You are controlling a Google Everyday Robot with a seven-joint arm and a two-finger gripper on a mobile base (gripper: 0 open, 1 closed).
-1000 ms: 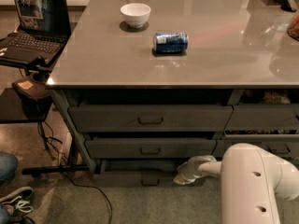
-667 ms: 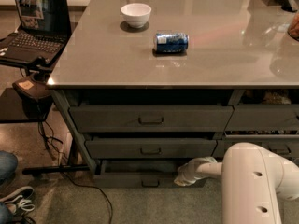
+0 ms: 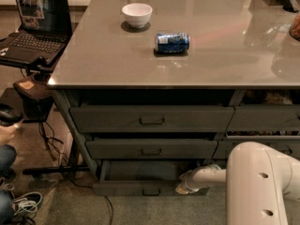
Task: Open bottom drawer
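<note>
Since a second ago the bottom drawer (image 3: 123, 188) has slid out toward the camera. A dark strip of its inside now shows behind the slim front, and the gripper (image 3: 180, 189) has come forward with it. The drawer sits lowest in the wide left stack, under the middle drawer (image 3: 117, 149), with its small loop handle (image 3: 151, 191) at centre. The gripper is at the right part of the front, right of the handle (how wide its grip stands cannot be told). The white arm (image 3: 255, 182) reaches in from the lower right.
</note>
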